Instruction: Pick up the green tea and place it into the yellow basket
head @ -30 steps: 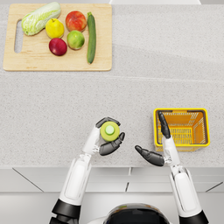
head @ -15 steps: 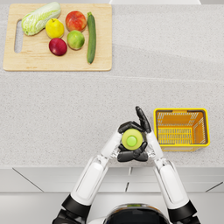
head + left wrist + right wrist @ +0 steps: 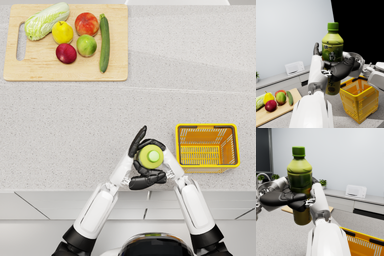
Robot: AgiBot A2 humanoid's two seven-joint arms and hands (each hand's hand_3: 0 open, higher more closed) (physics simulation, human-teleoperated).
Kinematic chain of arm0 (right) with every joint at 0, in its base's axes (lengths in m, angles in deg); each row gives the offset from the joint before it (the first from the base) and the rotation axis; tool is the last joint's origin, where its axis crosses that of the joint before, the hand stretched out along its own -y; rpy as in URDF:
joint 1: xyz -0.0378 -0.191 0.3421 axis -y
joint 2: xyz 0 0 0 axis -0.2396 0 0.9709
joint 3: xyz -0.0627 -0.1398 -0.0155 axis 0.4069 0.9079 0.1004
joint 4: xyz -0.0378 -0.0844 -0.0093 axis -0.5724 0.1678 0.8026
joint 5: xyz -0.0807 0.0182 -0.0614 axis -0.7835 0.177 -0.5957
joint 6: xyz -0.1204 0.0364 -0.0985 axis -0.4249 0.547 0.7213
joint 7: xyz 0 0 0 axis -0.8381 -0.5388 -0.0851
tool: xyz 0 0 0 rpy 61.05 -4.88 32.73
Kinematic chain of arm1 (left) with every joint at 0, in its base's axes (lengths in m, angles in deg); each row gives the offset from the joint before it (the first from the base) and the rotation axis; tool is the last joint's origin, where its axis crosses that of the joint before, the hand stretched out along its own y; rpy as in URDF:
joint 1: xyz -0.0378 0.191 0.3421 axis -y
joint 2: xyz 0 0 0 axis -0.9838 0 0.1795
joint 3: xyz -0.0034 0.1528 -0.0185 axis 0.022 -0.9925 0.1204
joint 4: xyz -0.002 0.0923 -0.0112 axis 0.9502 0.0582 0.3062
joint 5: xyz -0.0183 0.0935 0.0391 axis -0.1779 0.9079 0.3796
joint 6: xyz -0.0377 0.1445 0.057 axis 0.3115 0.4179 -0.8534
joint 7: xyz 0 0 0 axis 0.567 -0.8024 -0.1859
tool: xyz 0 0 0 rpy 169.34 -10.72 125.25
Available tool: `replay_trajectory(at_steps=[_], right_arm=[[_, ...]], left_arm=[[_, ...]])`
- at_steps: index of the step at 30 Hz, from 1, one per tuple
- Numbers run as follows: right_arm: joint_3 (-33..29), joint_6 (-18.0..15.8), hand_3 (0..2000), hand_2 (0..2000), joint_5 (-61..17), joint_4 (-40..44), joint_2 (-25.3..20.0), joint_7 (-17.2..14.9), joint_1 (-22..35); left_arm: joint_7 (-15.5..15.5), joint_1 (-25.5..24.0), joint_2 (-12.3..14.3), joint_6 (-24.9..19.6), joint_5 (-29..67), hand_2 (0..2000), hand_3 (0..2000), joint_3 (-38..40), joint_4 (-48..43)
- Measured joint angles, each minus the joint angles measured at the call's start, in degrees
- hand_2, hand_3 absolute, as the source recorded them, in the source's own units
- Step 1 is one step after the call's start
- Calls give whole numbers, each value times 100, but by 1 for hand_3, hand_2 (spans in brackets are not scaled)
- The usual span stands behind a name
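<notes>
Curled around the middle of the green tea [image 3: 332, 47] from one side, with dark fingers [image 3: 338, 70] lying across the label on the side nearer the body and those of the left hand spread free. Only the right hand [image 3: 342, 68] closed on the bottle, the left hand opened, then, in what looks like a handover. Bottle upright, cap up, lifted clear of the counter [image 3: 75, 125] and close in front of the chest, just beside the yellow basket [image 3: 207, 127] but not over it. Judged as roughly halfway: picked up, not yet placed. To do this step well: settle the grip in the right hand first, since that arm sits on the basket's side, and withdraw the open left hand only once the bottle shows no sag or tilt. Move those fingers straight away from the label instead of dragging along it, to avoid twisting the bottle. Then carry sideways with the base above the basket's rim, lower over the open middle, and release low. Likely to topple if dropped from height, being tall and narrow. Nothing to fear from the cutting board [image 3: 65, 75] with its fruit and vegetables, well apart at the far corner.
</notes>
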Motion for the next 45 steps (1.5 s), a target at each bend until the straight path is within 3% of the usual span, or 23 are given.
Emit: replay_trajectory(at_steps=[3,7,12,14,16,18,19,20,22,23,24,26,29,35,45], right_arm=[[-440,-176,2000,2000,5,-36,-70,-13,60],[-1482,-255,2000,2000,8,-203,-102,-28,170],[-2759,-359,2000,2000,12,-285,-39,-34,237],[-3098,-431,2000,2000,13,-199,-38,-479,191],[-3308,-549,2000,2000,13,-55,-39,-1216,139],[-3422,-694,2000,2000,12,123,-36,-1631,99],[-3447,-903,1673,639,11,217,-33,-1754,82],[-3452,-804,1347,0,13,302,-34,-1843,73],[-3475,-468,693,0,14,414,-25,-1934,76],[-3459,-367,367,0,15,441,-21,-1865,79],[-3420,11,40,0,16,417,-20,-1345,73],[-3251,476,0,0,17,277,-23,-706,53],[-3035,786,0,0,16,14,27,-278,193],[-3303,943,0,0,16,-231,204,-63,552],[-3350,966,0,0,16,-130,209,-31,531]], left_arm=[[-1,-248,-144,-14,-7,0,0,777,-369],[-1,-389,-165,-20,-12,0,0,1942,-640],[-1,-353,-139,-21,-14,0,0,2510,-452],[-1,-293,-124,-21,-14,0,0,2573,-361],[-1,-223,-109,-22,-14,0,0,2614,-269],[-1,-192,-96,-22,-15,0,0,2630,-212],[-1,-194,-91,-22,-14,0,0,2639,-190],[-1,-199,-86,-22,-14,0,0,2639,-173],[-1,-216,-76,-22,-14,0,0,2642,-157],[-1,-221,-71,-22,-14,0,0,2644,-148],[-1,-223,-66,-22,-14,0,0,2646,-141],[-1,-147,-50,-22,-14,0,0,2639,-104],[-1,318,-25,-22,-14,0,0,2686,168],[-1,1155,-48,-22,-15,0,0,3031,724],[-1,1055,-27,-22,-17,0,0,3337,711]])
